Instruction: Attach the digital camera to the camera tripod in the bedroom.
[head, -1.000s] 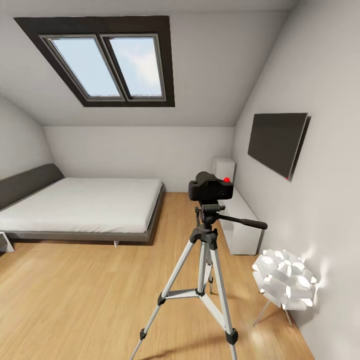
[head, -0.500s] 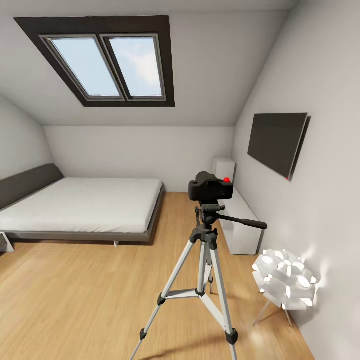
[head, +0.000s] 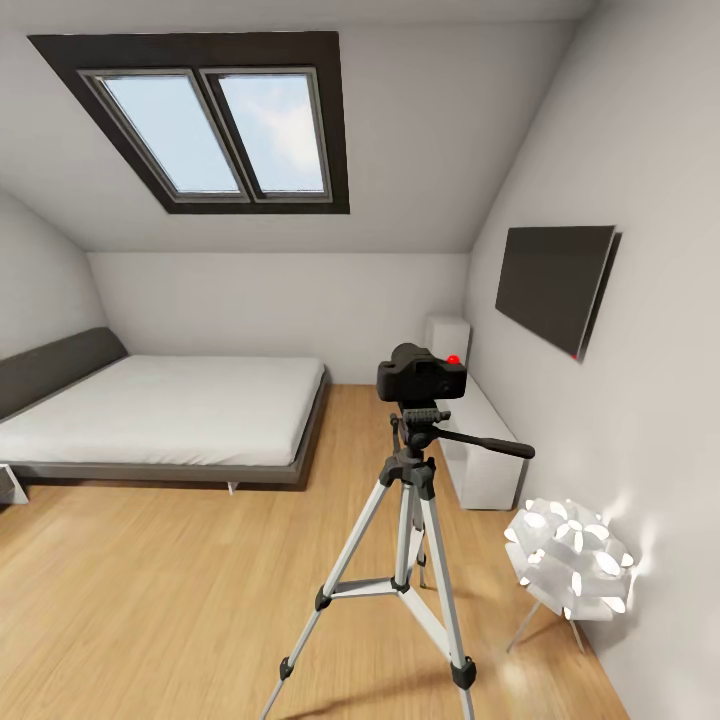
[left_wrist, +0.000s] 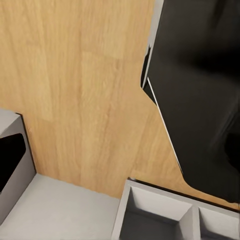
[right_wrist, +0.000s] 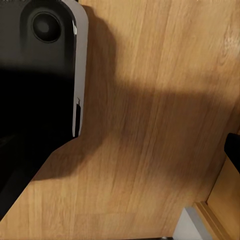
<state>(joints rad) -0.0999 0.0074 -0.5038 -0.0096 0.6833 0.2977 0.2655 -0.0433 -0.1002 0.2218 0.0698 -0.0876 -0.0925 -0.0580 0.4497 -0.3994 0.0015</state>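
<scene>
Bedroom floor (head: 150, 590) holds the tripod (head: 410, 560), camera (head: 422, 376) seated on top; a bump could topple it; jaw states cannot be told.

Light: daylight is coming through the skylight (head: 215, 130), leaving the room bright and even.
Glow: the lamp (head: 568, 558) is shining onto the wall.
Shadows: a soft shadow is lying across the floor (right_wrist: 150, 130).
Sharpness: edges are looking slightly smeared.

Floor (head: 170, 590): light wood planks across the bedroom.
Camera tripod (head: 410, 560): standing on the floor on three spread silver legs, black feet down.
Digital camera (head: 422, 376): sitting on the tripod's head, red button up.
Bed (head: 160, 410): grey-framed, on the floor at left.
Lamp (head: 567, 556): white, petal-shaped, thin legs on the floor just right of the tripod.
Low white shelf (head: 480, 440): on the floor along the right wall.
</scene>
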